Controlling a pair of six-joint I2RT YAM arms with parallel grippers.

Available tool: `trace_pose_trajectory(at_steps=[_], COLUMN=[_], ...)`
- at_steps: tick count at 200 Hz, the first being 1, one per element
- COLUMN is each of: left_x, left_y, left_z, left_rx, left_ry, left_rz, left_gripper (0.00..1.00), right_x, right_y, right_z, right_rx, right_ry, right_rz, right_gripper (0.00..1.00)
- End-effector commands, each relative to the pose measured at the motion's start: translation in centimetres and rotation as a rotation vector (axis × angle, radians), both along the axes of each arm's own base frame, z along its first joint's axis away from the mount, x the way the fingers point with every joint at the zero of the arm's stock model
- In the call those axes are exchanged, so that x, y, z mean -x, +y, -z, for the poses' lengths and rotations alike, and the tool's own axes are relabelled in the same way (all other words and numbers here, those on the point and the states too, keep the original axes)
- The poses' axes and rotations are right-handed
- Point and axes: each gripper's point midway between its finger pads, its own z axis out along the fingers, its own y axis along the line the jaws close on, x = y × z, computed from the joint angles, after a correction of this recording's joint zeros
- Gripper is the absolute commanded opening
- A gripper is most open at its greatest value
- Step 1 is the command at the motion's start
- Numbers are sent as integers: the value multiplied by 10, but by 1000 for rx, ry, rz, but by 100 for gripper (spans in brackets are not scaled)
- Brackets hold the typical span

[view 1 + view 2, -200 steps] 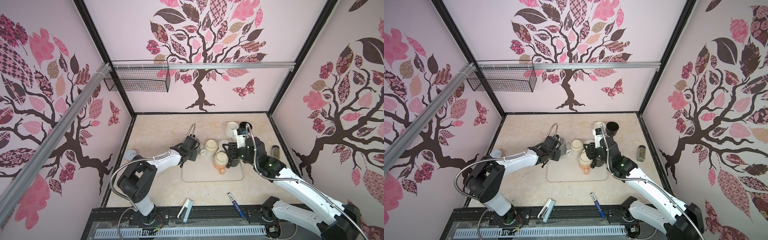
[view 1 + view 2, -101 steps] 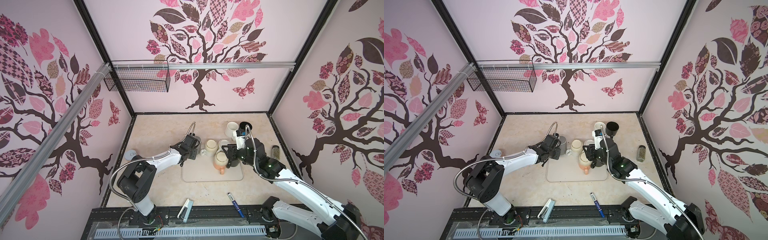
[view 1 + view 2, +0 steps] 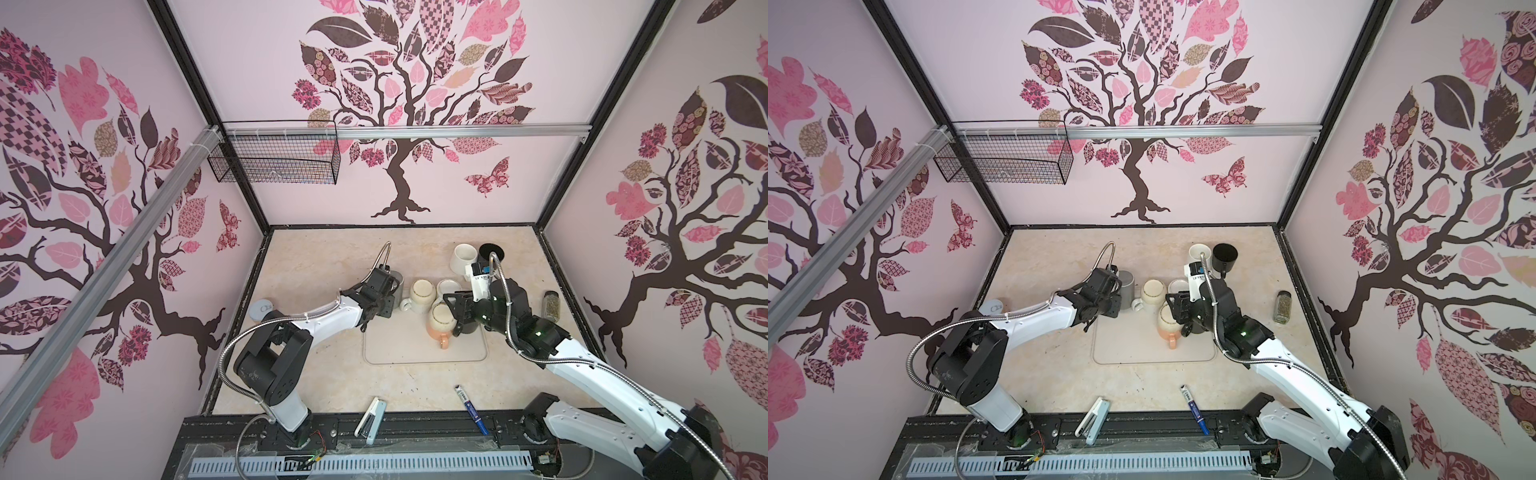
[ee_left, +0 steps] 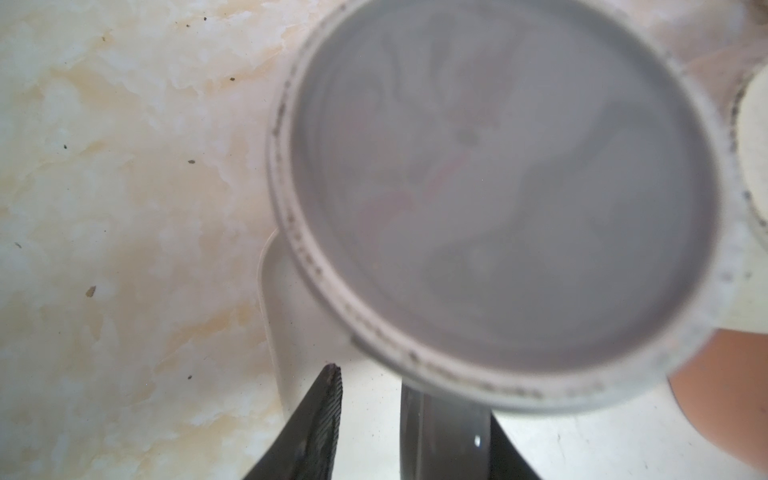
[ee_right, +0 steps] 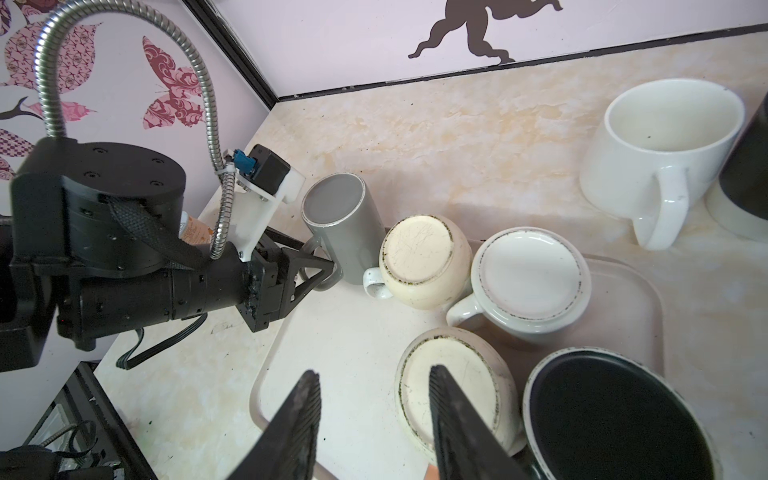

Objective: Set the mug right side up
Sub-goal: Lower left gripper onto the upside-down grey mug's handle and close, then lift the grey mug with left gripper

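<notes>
Grey mug inverted at tray corner; left gripper parted around handle, right gripper parted, seemingly empty.

No legible txt or nos. anywhere.
- White label on R arm: dark chars, too small to read.
- Round gray disc: faint logo, illegible.
- Blue pen, orange tube: print blurred.

White links, black joints, silver ribbed hoses, black trussed left claw
</notes>
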Motion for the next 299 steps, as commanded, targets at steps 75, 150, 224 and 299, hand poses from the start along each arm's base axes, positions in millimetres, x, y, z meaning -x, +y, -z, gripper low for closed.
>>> trace_pose_trajectory(at_steps=[75,150,224,299], left_x=[-5,-7,1,-5], left_y=[-11,-3,-1,-19], left_z=[-23,-32,-33,-31], left_rx=[130,88,15,51], left_ry=[-49,-60,-68,-59], left_rz=[-35,-75,-58,-10], left_gripper=[61,55,55,52], right_x=[-1,-1,-2,-1], right_y=[6,7,7,5], right_z=[-8,-7,-4,-4], right_rx=[-57,-55,-55,-58], right_ry=[-17,-9,-4,-9], right_rz=[-11,-12,-13,-6], right_gripper=[46,46,46,46])
